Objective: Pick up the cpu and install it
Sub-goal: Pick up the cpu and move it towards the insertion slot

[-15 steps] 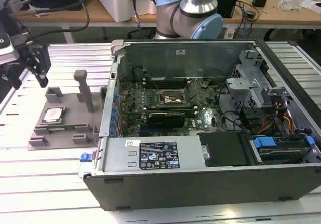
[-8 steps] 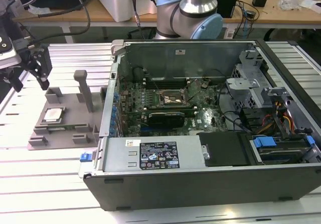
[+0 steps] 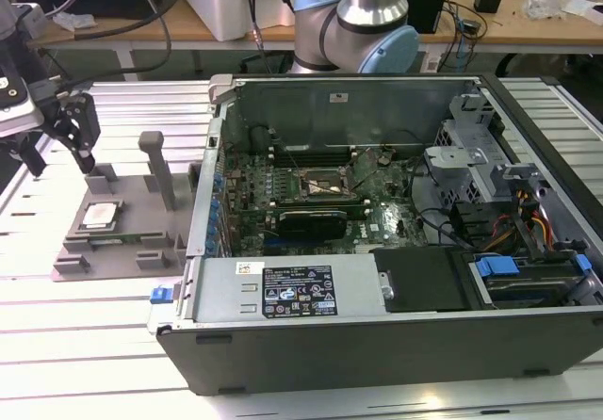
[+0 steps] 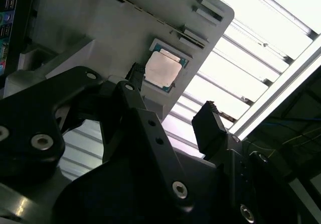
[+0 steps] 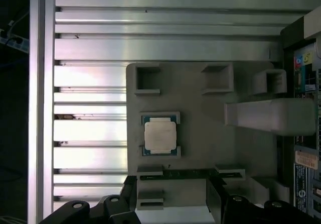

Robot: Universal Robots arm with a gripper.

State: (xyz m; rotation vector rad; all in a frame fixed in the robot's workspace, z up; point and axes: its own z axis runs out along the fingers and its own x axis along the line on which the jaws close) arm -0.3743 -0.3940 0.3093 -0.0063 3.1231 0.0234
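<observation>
cpu (image 3: 99,215) (image 4: 163,69) (image 5: 160,136): small flat square chip, silvery-grey metal lid, paler rim. In both wrist views, thin teal-green board edge shows around lid. Pose: flat, lid up, edges square to tray edges. Location: seated in shallow square recess of grey plastic tray (image 3: 132,224), among tray's raised blocks, on its side toward exterior view's left. Well apart from open computer case (image 3: 377,345). Not yet in motherboard socket (image 3: 325,186). Lies free on tray, unheld.
</observation>
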